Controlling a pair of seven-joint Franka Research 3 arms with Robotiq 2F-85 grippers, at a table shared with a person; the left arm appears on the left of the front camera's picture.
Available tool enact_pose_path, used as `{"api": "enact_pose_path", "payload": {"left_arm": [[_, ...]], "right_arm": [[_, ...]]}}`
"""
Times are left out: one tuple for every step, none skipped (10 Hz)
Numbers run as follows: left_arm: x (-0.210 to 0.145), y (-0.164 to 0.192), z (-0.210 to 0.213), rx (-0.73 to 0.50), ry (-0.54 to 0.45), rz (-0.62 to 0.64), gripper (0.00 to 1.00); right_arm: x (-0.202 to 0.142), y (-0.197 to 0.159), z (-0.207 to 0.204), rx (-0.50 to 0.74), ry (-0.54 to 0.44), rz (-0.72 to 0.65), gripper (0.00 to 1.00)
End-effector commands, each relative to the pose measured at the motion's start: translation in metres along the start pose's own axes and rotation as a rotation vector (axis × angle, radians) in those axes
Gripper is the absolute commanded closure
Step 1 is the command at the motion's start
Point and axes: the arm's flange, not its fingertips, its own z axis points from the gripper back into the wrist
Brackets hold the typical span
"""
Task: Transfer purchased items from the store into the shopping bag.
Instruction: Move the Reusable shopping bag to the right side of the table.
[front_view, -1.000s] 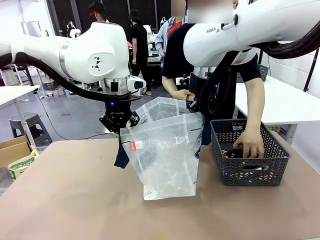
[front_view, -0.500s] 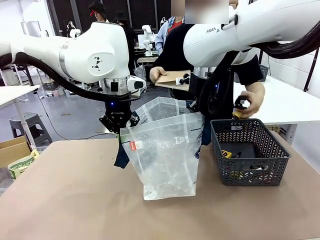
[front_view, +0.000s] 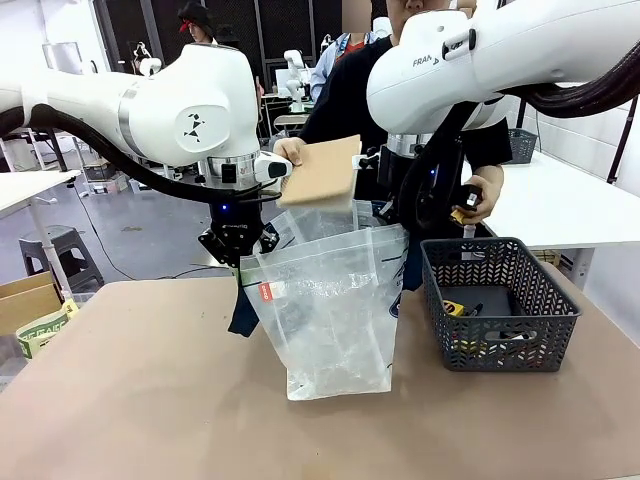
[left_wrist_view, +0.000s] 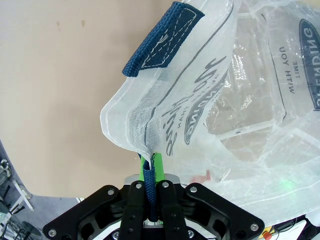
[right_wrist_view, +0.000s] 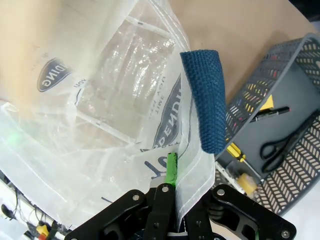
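- Brown tabletop (front_view: 130, 400) spans the lower half of the front view, bare in the foreground.
- At the centre of that view stands the shopping bag (front_view: 330, 310), translucent, its mouth held open upward, with a small red tag (front_view: 265, 291) at its left edge.
- To the bag's right, in the lower right of the frame, sits the store (front_view: 500, 345), a dark grey lattice basket resting on the table just beside the bag.
- Inside the basket, seen from the right wrist, lie scissors (right_wrist_view: 280, 145), a dark pen (right_wrist_view: 270, 114) and a yellow-handled tool (right_wrist_view: 235, 150).
- Left gripper (left_wrist_view: 151, 165), at the bag's upper left rim, is clenched on the bag: its green pads pinch the clear plastic and a navy strap between them.
- Right gripper (right_wrist_view: 172, 172), at the opposite rim, is likewise pinched tight on the bag's edge, beside a navy handle (right_wrist_view: 207, 100) that hangs down from it.
- Behind the bag, at the far side, a person's hand (front_view: 290, 152) holds a flat brown board (front_view: 322, 172), tilted, directly above the bag's mouth.
- Right of centre, the person's other hand (front_view: 478, 197) holds a small dark and yellow object (front_view: 462, 210) above the basket's far edge.
- Farther back lies a workshop with white tables and other people.
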Motion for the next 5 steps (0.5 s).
{"api": "enact_pose_path", "payload": {"left_arm": [[-0.0002,0.0028,0.0020,0.002,-0.001,0.011,1.00],[-0.0002,0.0028,0.0020,0.002,-0.001,0.011,1.00],[-0.0002,0.0028,0.0020,0.002,-0.001,0.011,1.00],[-0.0002,0.0028,0.0020,0.002,-0.001,0.011,1.00],[-0.0002,0.0028,0.0020,0.002,-0.001,0.011,1.00]], "right_arm": [[-0.0019,-0.0026,-0.0003,0.001,0.007,-0.006,1.00],[-0.0019,-0.0026,-0.0003,0.001,0.007,-0.006,1.00],[-0.0019,-0.0026,-0.0003,0.001,0.007,-0.006,1.00],[-0.0019,-0.0026,-0.0003,0.001,0.007,-0.006,1.00],[-0.0019,-0.0026,-0.0003,0.001,0.007,-0.006,1.00]]}}
